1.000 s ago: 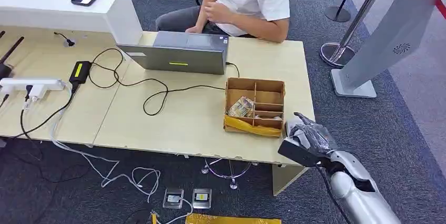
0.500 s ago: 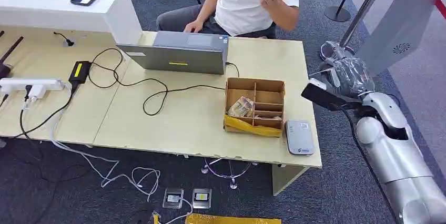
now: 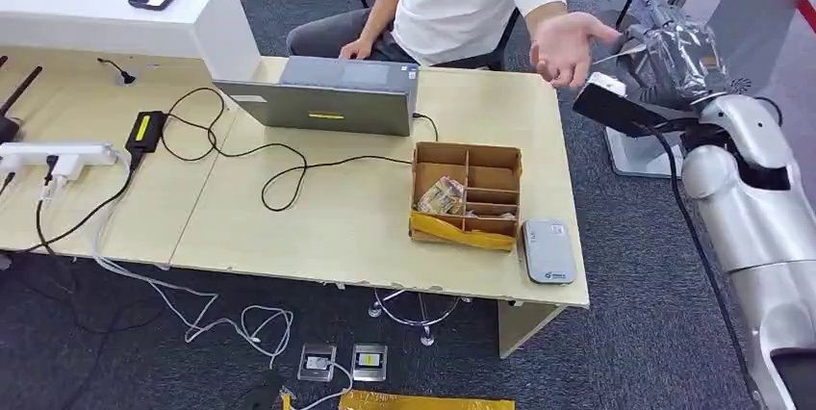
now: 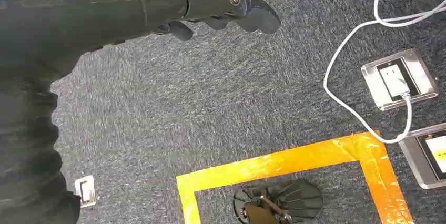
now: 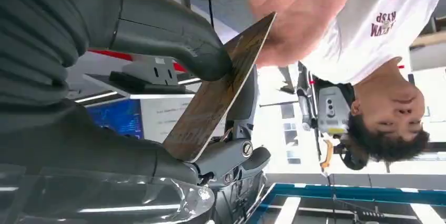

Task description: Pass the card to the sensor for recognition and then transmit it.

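Note:
My right hand [image 3: 668, 56], wrapped in clear plastic, is raised past the table's far right corner. It pinches a brown wood-patterned card [image 5: 219, 88] between the thumb [image 5: 173, 42] and the fingers [image 5: 234, 155]. A seated person in a white T-shirt holds an open palm [image 3: 562, 43] up to the card; in the right wrist view the card's far end meets that palm [image 5: 294, 8]. The grey card sensor [image 3: 548, 250] lies flat on the table's near right corner. My left hand [image 4: 226, 6] hangs over the carpet with nothing in it.
A cardboard divider box [image 3: 467, 195] stands beside the sensor. A grey laptop [image 3: 327, 95], cables, a power strip [image 3: 58, 155] and a charger lie on the beige table [image 3: 318, 227]. A grey kiosk stand [image 3: 712, 73] and stanchion poles stand behind my right arm.
My right hand has risen from the sensor at the table's near edge, up and away toward the person. The person's arm has stretched out with an open palm to meet the card.

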